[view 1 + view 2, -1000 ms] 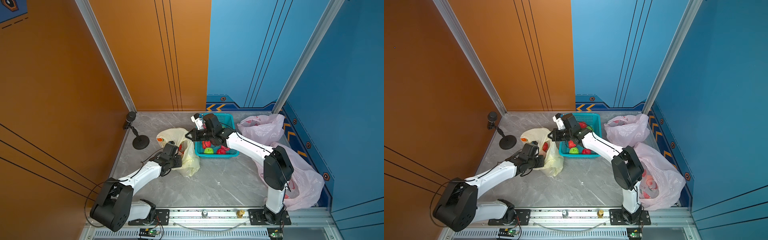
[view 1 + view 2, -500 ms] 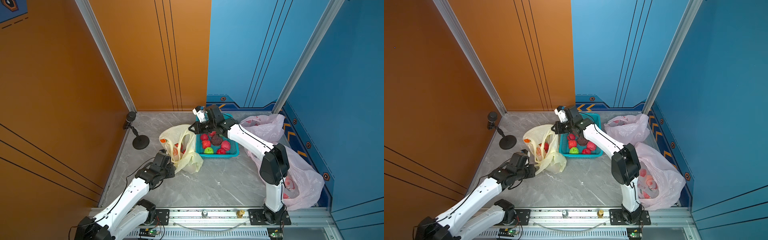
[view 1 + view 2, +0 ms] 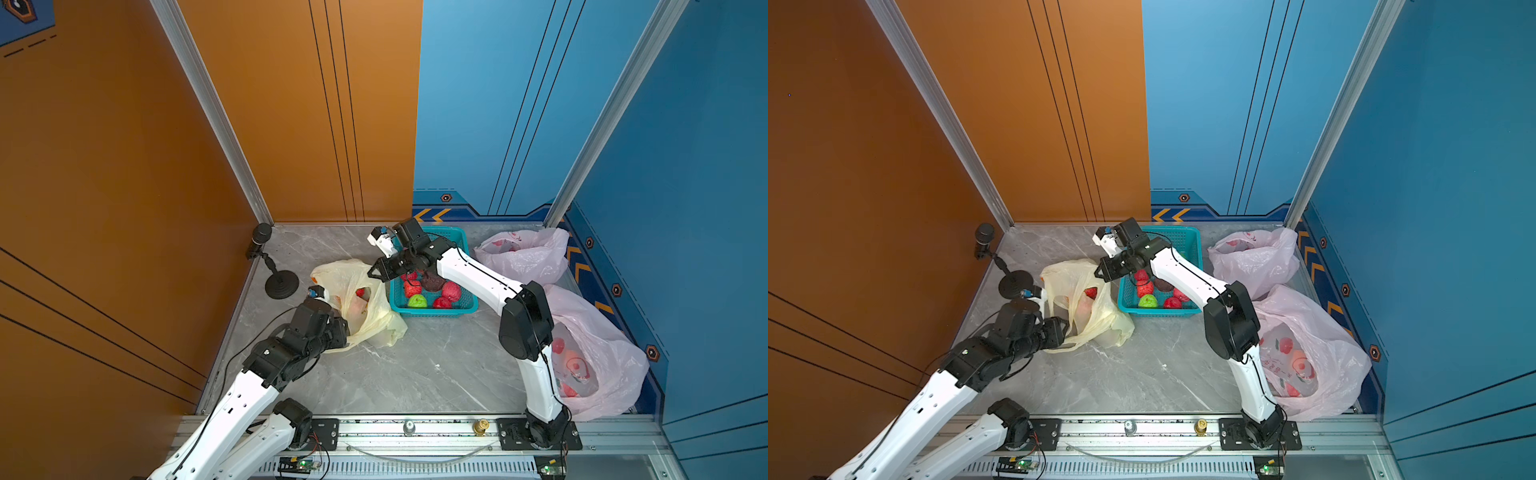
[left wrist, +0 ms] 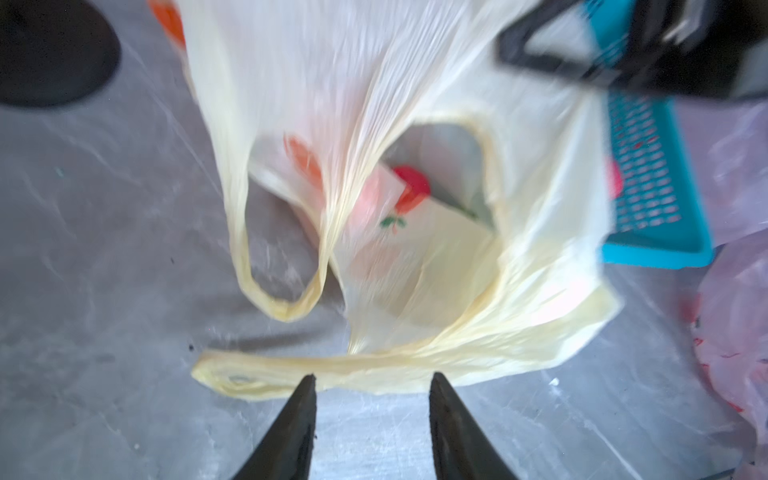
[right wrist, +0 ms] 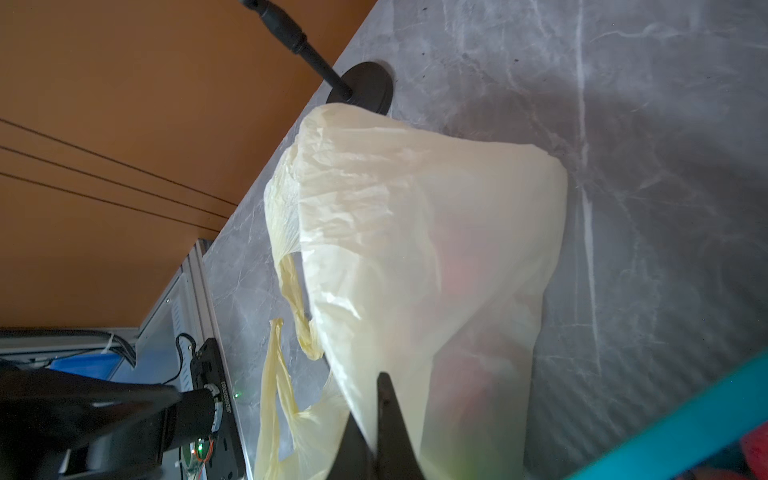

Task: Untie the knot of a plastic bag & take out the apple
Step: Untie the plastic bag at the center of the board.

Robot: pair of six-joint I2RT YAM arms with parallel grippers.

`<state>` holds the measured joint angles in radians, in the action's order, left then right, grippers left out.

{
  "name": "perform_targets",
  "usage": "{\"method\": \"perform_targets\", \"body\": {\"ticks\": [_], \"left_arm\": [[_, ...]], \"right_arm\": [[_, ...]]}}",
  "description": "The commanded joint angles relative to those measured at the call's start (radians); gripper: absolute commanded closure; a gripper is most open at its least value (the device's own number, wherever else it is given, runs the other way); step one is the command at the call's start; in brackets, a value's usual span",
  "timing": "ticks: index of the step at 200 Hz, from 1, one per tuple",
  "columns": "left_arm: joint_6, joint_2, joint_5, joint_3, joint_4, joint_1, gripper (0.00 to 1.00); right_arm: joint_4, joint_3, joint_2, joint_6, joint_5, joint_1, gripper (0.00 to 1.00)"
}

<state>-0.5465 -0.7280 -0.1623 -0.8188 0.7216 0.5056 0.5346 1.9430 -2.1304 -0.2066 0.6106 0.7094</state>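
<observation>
one bag (image 4: 415, 104), mouth toward left tool (image 4: 372, 377)

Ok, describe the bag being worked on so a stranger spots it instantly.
Find the teal basket on the grey table. The bag lies beside it, toward the orange wall. It alone is pale yellow; the other two bags are pink.

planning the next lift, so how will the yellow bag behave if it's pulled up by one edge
Probably floppy: the yellow bag sags in folds below the right gripper pinching its top edge. Its loose handle lies limp on the table, so it should trail. Thin, translucent film may slip or stretch in a pinch.
</observation>
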Motion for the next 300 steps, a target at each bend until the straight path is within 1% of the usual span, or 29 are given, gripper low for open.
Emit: {"method": "perform_targets", "body": {"ticks": [1,14,27,31,34,49,52,58,67,79,92,123,130,151,173,206,224,237,240,245,253,256,264,270,274,293,300], "left_arm": [[0.124,0.002,-0.165,-0.081,0.069,0.002,0.35],[0.179,-0.044,-0.188,-0.123,0.067,-0.019,0.22],[0.222,-0.112,-0.168,-0.166,0.066,-0.053,0.15],[0.235,-0.134,-0.157,-0.178,0.065,-0.060,0.15],[0.245,-0.150,-0.148,-0.186,0.062,-0.065,0.10],[0.288,-0.216,-0.127,-0.204,0.048,-0.079,0.07],[0.297,-0.225,-0.122,-0.233,0.042,-0.081,0.06],[0.319,-0.242,-0.112,-0.243,0.031,-0.086,0.05],[0.352,-0.258,-0.095,-0.247,0.010,-0.092,0.04],[0.397,-0.274,-0.037,-0.250,-0.011,-0.109,0.03],[0.432,-0.287,0.001,-0.256,-0.019,-0.120,0.03],[0.498,-0.289,-0.032,-0.260,-0.066,-0.132,0.03],[0.513,-0.287,-0.024,-0.260,-0.078,-0.138,0.03],[0.551,-0.304,0.058,-0.274,-0.097,-0.157,0.04],[0.565,-0.343,0.188,-0.290,-0.097,-0.168,0.05],[0.604,-0.424,0.275,-0.297,-0.098,-0.179,0.05],[0.625,-0.475,0.308,-0.305,-0.097,-0.187,0.07],[0.626,-0.504,0.304,-0.311,-0.097,-0.192,0.12],[0.626,-0.510,0.306,-0.312,-0.097,-0.195,0.17],[0.626,-0.518,0.310,-0.315,-0.093,-0.197,0.23],[0.623,-0.530,0.311,-0.321,-0.088,-0.203,0.41],[0.619,-0.534,0.310,-0.324,-0.087,-0.204,0.50],[0.609,-0.546,0.316,-0.333,-0.075,-0.215,0.72],[0.600,-0.553,0.324,-0.341,-0.062,-0.223,0.91],[0.589,-0.558,0.325,-0.344,-0.054,-0.228,1.00],[0.544,-0.557,0.303,-0.347,-0.025,-0.250,1.00],[0.521,-0.546,0.295,-0.339,-0.021,-0.257,1.00]], "right_arm": [[0.069,0.033,0.007,0.126,0.050,0.027,1.00],[0.084,0.035,0.013,0.167,0.059,0.033,1.00],[0.111,0.050,0.010,0.209,0.076,0.039,1.00],[0.120,0.055,0.009,0.220,0.079,0.039,1.00],[0.128,0.059,0.008,0.230,0.080,0.039,1.00],[0.163,0.078,0.004,0.268,0.085,0.042,1.00],[0.169,0.082,0.003,0.275,0.086,0.042,1.00],[0.183,0.089,0.001,0.288,0.096,0.042,1.00],[0.196,0.097,0.003,0.305,0.119,0.040,1.00],[0.209,0.101,0.008,0.320,0.146,0.037,1.00],[0.243,0.120,0.010,0.343,0.171,0.029,1.00],[0.377,0.194,-0.004,0.416,0.177,0.022,1.00],[0.410,0.212,-0.009,0.434,0.178,0.022,1.00],[0.467,0.238,-0.009,0.469,0.159,0.022,1.00],[0.474,0.239,-0.002,0.480,0.138,0.019,1.00],[0.496,0.261,-0.004,0.498,0.120,0.013,1.00],[0.495,0.274,-0.005,0.501,0.111,0.010,1.00],[0.495,0.290,-0.009,0.501,0.110,0.010,1.00],[0.494,0.293,-0.010,0.501,0.110,0.010,1.00],[0.492,0.300,-0.011,0.501,0.109,0.010,1.00],[0.481,0.306,-0.011,0.493,0.105,0.009,1.00],[0.476,0.306,-0.010,0.489,0.103,0.010,1.00],[0.466,0.306,-0.007,0.482,0.101,0.009,1.00],[0.455,0.305,-0.005,0.472,0.096,0.008,1.00],[0.446,0.303,-0.003,0.462,0.092,0.009,1.00],[0.408,0.282,0.012,0.412,0.073,0.008,1.00],[0.385,0.264,0.024,0.386,0.061,0.008,0.95]]}}
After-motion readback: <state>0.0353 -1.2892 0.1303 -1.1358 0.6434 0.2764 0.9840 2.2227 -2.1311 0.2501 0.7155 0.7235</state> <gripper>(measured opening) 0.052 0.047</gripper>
